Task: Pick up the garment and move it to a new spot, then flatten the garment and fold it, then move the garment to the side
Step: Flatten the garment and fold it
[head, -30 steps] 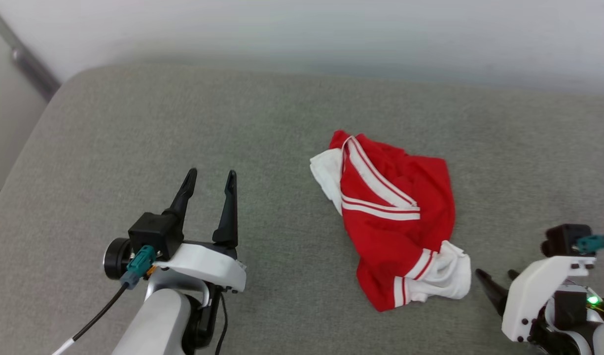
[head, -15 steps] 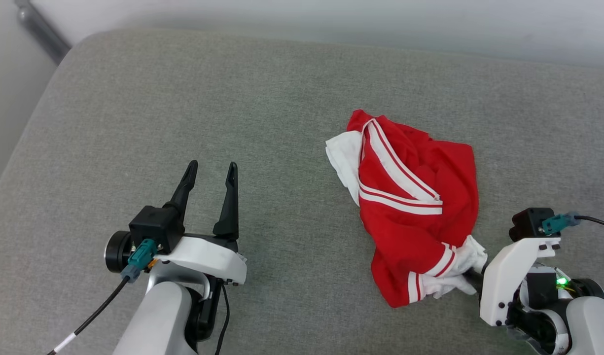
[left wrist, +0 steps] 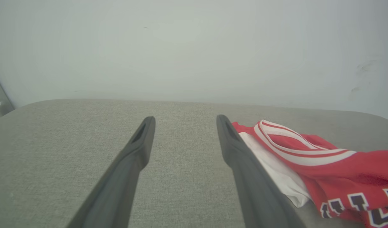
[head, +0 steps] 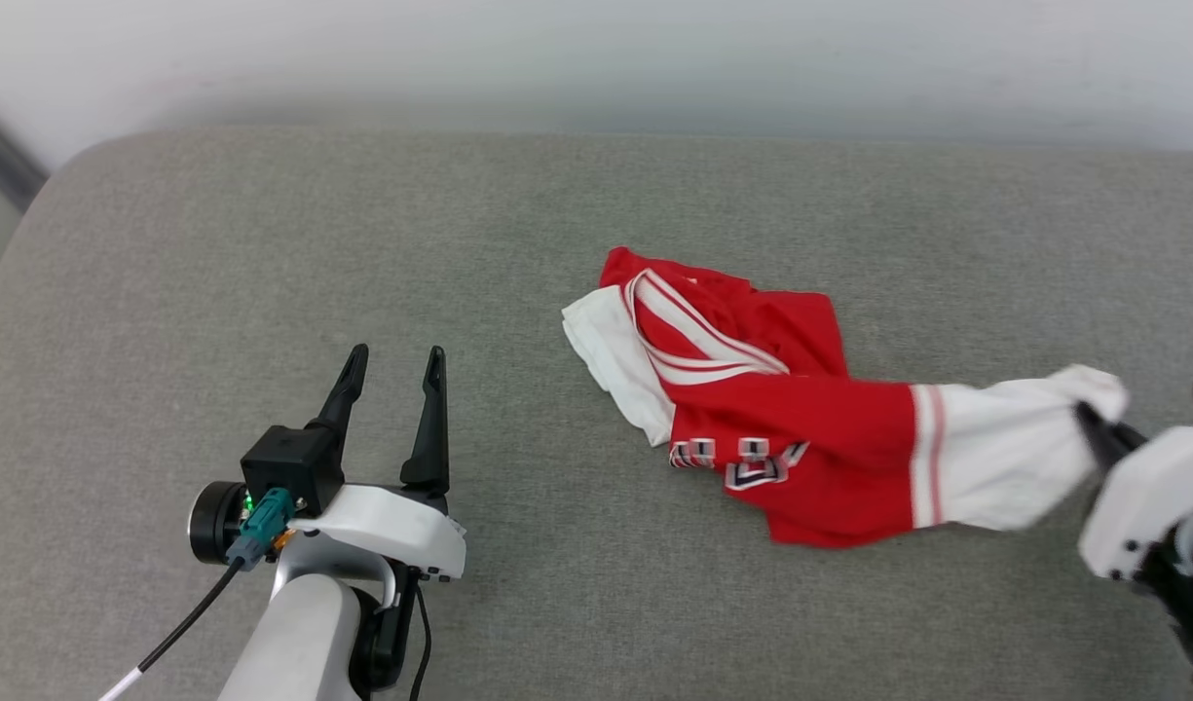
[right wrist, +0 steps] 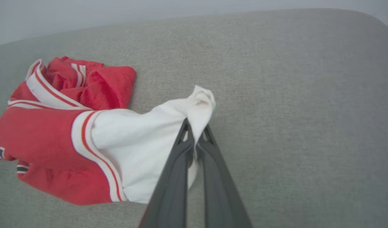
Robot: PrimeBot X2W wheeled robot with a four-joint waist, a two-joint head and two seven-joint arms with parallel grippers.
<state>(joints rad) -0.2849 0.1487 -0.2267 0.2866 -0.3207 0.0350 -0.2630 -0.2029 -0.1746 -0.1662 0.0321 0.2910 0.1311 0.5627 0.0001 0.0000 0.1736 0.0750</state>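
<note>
The right gripper point(right wrist: 195, 125) is clenched on the end of the white sleeve point(right wrist: 140, 136) of the red jersey T-shirt point(right wrist: 38, 139). Its two dark fingers are pressed together, with cloth pinched between the tips and a small tuft poking past them. The T-shirt lies on the grey upholstered surface point(head: 265, 243), right of centre in the head view, its bunched body and striped collar point(head: 693, 336) at one end and the gripped sleeve drawn out toward the right edge. The left gripper point(head: 396, 355) sits well apart to the left, fingers spread wide and holding nothing.
</note>
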